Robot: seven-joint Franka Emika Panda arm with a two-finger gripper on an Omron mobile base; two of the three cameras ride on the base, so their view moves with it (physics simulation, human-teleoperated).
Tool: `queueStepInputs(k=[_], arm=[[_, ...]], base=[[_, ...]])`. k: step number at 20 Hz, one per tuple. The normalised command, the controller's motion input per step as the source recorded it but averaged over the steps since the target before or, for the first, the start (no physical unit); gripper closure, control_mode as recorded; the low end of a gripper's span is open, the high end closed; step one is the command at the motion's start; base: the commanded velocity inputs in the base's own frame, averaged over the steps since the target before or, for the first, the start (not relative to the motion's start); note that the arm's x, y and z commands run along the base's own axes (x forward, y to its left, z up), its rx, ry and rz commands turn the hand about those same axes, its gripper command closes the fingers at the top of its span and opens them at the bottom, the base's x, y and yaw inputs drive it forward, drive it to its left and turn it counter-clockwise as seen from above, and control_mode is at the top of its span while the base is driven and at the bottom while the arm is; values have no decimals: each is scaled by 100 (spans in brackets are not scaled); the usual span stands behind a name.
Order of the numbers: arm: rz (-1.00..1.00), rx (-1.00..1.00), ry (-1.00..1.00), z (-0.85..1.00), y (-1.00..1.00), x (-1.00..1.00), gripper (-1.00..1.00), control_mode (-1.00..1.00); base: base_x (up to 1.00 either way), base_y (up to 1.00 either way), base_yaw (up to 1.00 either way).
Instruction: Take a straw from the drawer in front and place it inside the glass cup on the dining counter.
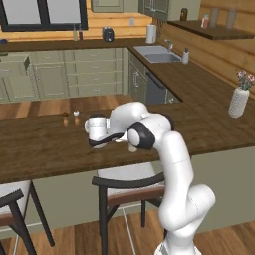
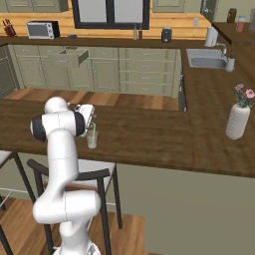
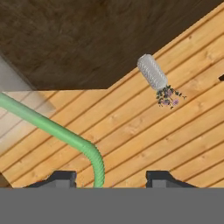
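No readable text, label, brand, number or sign is showing on anything in these views.

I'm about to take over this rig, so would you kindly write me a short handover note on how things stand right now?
Gripper: open, fingers apart on either side of the straw, just above the glass cup.
Straw: standing in the glass cup on the dining counter, near the robot's edge.
Drawer: open across the kitchen.
Done: straw fetched and placed in the cup.
Left: draw the arm back clear of the cup.
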Motion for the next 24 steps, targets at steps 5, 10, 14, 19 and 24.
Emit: queueStepInputs(k=[5, 10, 14, 19, 24], arm=[[0, 4, 0, 0, 0, 0, -100, -100], [0, 9, 0, 0, 2, 0, -100, -100], [0, 13, 0, 0, 11, -1, -100, -100], [0, 15, 0, 0, 10, -5, -100, -100], [0, 15, 0, 6, 13, -9, -100, -100]], base=[[0, 0, 0], [0, 0, 0], [0, 0, 0], [0, 0, 0], [0, 0, 0]])
